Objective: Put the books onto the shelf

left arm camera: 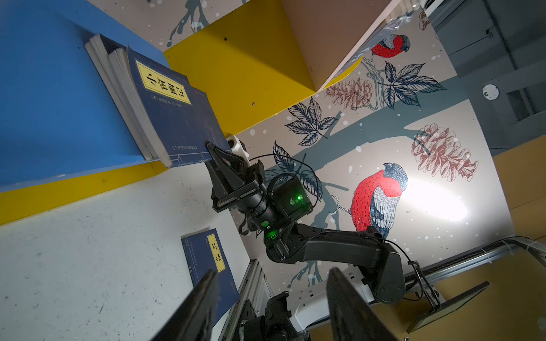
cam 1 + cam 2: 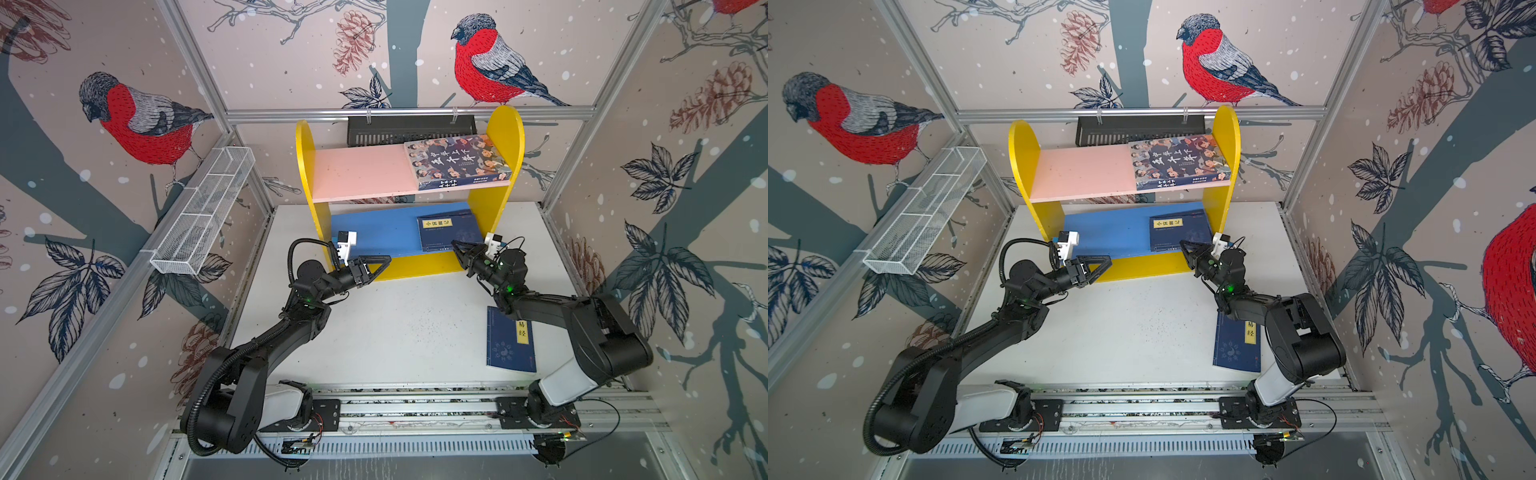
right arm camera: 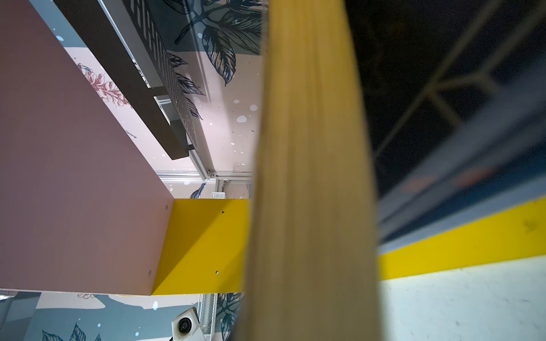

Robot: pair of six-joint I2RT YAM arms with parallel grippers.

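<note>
The left claw hangs open and empty near the shelf, the right claw touches the blue books on its bottom board, gripping or not I cannot tell, and one blue book lies on the desk.

book stack: on blue board | right gripper: at stack corner

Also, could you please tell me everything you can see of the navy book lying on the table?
The navy book is a thin softcover with a yellow vertical title label bearing two black characters and a pale round emblem lower down. It lies flat, face up, on the white table, apart from the shelf. The right arm crosses above its far corner; no gripper holds it.
</note>
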